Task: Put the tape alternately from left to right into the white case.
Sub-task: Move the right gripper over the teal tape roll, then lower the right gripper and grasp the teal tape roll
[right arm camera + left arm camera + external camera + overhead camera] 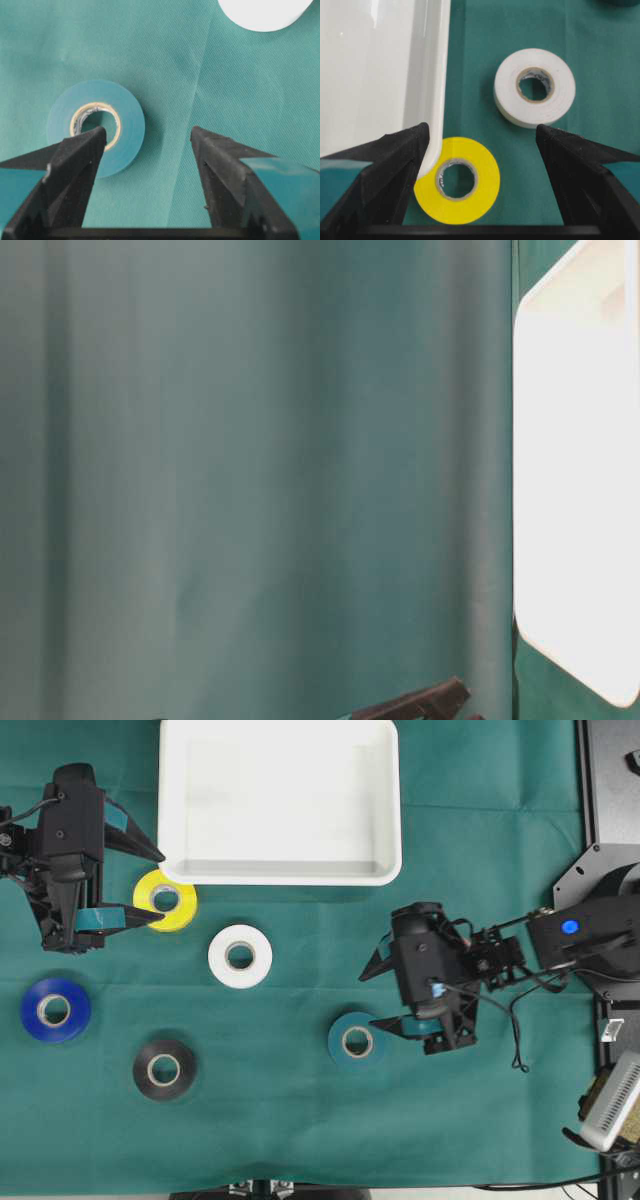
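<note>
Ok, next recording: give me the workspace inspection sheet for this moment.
Surface: green cloth, creased, covering the table.
Job's things: white case with no roll inside; yellow roll at its lower-left corner; white roll, blue roll, black roll and teal roll flat on the cloth.
Clutter: nothing seen.
Grippers: left gripper open, straddling the yellow roll and the case corner; right gripper open, one finger over the teal roll's edge, holding nothing.
Cables: black cable trailing from the right arm.
Surroundings: grey equipment beyond the cloth's right edge.
</note>
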Available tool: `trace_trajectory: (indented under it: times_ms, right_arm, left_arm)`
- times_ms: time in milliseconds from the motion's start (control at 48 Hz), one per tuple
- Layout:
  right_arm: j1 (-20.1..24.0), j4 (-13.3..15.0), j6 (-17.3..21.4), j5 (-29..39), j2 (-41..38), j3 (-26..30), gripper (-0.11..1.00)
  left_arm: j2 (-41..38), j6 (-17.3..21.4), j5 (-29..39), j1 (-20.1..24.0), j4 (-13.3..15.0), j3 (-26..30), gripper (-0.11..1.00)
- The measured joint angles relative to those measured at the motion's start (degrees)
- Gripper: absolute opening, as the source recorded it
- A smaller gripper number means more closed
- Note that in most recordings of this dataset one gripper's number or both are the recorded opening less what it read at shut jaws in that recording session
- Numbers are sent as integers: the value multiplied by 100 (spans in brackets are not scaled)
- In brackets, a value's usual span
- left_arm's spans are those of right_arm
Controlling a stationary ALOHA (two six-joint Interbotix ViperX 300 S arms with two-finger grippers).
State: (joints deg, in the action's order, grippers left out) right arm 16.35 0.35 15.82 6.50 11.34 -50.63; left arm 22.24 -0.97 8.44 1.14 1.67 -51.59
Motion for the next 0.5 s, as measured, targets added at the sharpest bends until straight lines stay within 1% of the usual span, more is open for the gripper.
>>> trace_trajectory:
  times_ms: [209, 501]
  right_arm:
    - [0, 0, 193, 35, -492, 255, 73]
    - [105, 0, 220, 149, -940, 501, 73]
  left_arm:
    - [0, 0, 0, 0, -9, -123, 75]
    - [9, 35, -9, 0, -9, -176, 75]
